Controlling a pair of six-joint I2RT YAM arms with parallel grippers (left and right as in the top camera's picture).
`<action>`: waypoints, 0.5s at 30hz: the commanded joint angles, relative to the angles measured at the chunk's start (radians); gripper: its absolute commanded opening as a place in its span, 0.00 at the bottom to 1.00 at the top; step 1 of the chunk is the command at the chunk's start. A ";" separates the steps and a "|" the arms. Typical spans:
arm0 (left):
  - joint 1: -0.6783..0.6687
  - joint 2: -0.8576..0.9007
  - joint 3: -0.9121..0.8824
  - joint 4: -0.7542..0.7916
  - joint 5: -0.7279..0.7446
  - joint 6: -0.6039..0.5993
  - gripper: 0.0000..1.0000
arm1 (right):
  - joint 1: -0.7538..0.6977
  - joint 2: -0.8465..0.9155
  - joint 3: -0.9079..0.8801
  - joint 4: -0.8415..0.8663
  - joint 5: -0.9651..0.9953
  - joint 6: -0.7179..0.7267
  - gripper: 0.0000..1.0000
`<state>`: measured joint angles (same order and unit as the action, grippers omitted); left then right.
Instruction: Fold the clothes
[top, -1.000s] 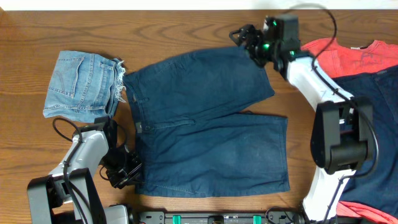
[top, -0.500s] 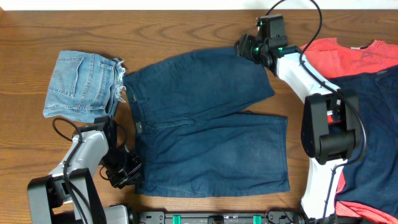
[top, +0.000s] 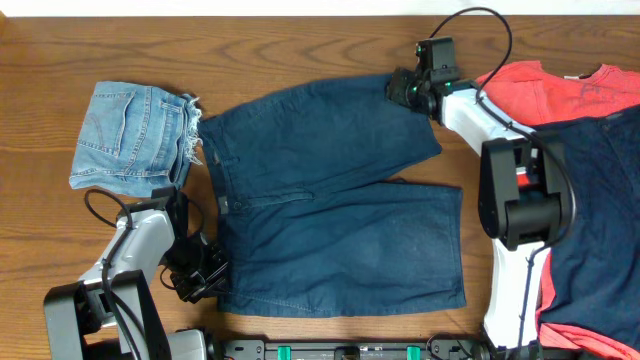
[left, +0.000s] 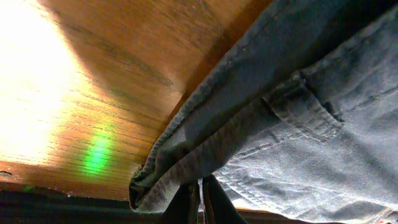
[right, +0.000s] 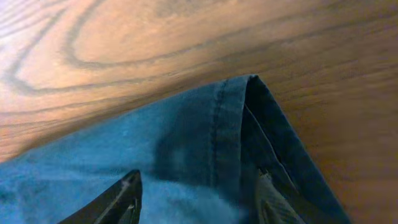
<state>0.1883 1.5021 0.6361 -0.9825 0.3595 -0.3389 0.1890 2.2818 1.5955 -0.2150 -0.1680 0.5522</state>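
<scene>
Dark blue shorts (top: 330, 200) lie spread flat on the wooden table. My left gripper (top: 205, 270) is at their near left waist corner and is shut on the waistband fabric (left: 186, 168), which bunches over the closed fingers (left: 200, 202). My right gripper (top: 402, 88) is low over the far right leg corner of the shorts (right: 242, 124). Its fingers (right: 198, 193) are open, one on each side of the hem corner, with the cloth between them.
A folded light blue denim piece (top: 130, 138) lies at the far left. A red shirt (top: 560, 90) and a dark blue garment (top: 600, 210) are piled at the right edge. Bare wood (top: 250, 50) runs along the far side.
My right gripper has moved down and toward the far right corner of the shorts, closing in on the hem. The left arm has not moved.
</scene>
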 joint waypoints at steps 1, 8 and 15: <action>0.004 -0.006 0.001 0.000 -0.009 0.013 0.07 | -0.005 0.039 0.006 0.031 -0.027 0.039 0.54; 0.004 -0.006 0.001 0.000 -0.009 0.013 0.07 | -0.019 0.051 0.007 0.388 -0.089 0.114 0.01; 0.004 -0.006 0.001 -0.004 -0.009 0.013 0.07 | -0.089 0.050 0.008 0.630 -0.121 0.243 0.51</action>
<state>0.1883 1.5021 0.6361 -0.9821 0.3599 -0.3389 0.1478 2.3344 1.5997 0.4232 -0.2741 0.7357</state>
